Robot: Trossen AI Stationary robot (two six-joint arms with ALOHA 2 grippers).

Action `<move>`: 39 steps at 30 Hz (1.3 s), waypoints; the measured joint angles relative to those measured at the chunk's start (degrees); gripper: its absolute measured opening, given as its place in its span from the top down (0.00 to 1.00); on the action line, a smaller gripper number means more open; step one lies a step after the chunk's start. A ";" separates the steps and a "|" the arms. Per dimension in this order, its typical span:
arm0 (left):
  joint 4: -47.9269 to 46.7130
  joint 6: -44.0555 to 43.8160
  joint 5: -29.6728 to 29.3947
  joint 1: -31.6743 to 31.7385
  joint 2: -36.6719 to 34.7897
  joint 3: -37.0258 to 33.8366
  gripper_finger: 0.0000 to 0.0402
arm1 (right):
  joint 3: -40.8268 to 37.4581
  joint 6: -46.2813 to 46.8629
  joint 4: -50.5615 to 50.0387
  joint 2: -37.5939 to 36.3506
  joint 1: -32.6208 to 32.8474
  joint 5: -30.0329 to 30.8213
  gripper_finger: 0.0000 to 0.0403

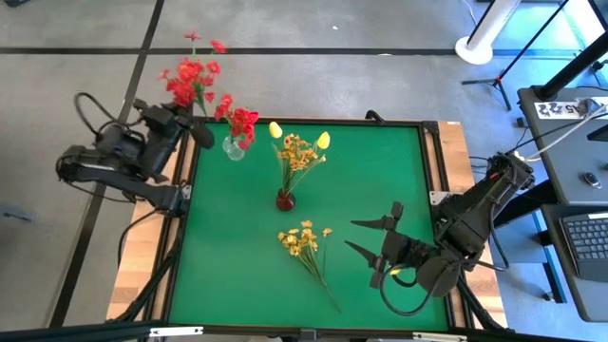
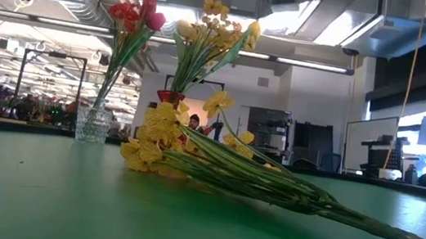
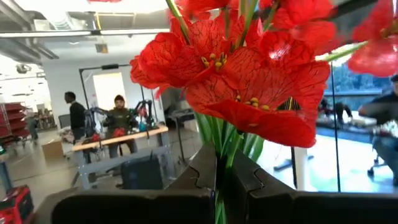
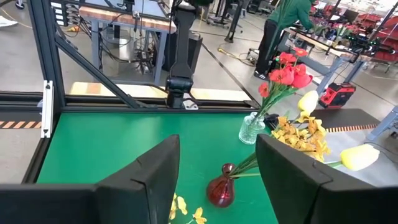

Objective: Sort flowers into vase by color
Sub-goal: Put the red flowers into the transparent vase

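My left gripper (image 1: 197, 125) is at the table's far-left corner, shut on a bushy red spray (image 1: 190, 81) whose blossoms (image 3: 236, 81) fill the left wrist view. A clear glass vase (image 1: 233, 148) beside it holds red flowers (image 1: 242, 122). A small red vase (image 1: 285, 199) mid-table holds yellow flowers (image 1: 299, 152) and yellow tulip buds (image 1: 275, 129). A yellow spray (image 1: 304, 239) lies flat on the green mat, its stem (image 1: 331, 294) pointing toward the near edge. My right gripper (image 1: 372, 239) hovers open to the right of that spray. My left gripper pinches the red spray's bundle of green stems (image 3: 221, 177) between its two fingers (image 3: 199, 174), just below the blossoms. The stems run along the fingers and the blossoms stand out past the fingertips. The spray is lifted clear, over the table's far-left corner.
The green mat (image 1: 399, 171) has free room on its right half and near-left part. A black metal rim (image 1: 456, 152) frames the mat. Desks with a keyboard (image 1: 589, 237) stand off the right side. People (image 3: 118, 118) sit and stand at benches in the room beyond.
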 joint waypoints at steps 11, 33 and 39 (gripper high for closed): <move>-3.42 -14.16 6.26 11.15 -8.08 -15.91 1.00 | 0.00 -0.04 -0.97 0.02 0.00 -0.09 0.48; -6.35 -34.63 27.62 24.85 -14.61 -33.73 1.00 | -0.04 2.45 -4.22 3.23 -0.11 2.93 0.48; -6.45 -36.14 27.74 28.86 -14.48 -37.58 1.00 | -0.04 2.45 -4.26 3.23 -0.11 2.85 0.48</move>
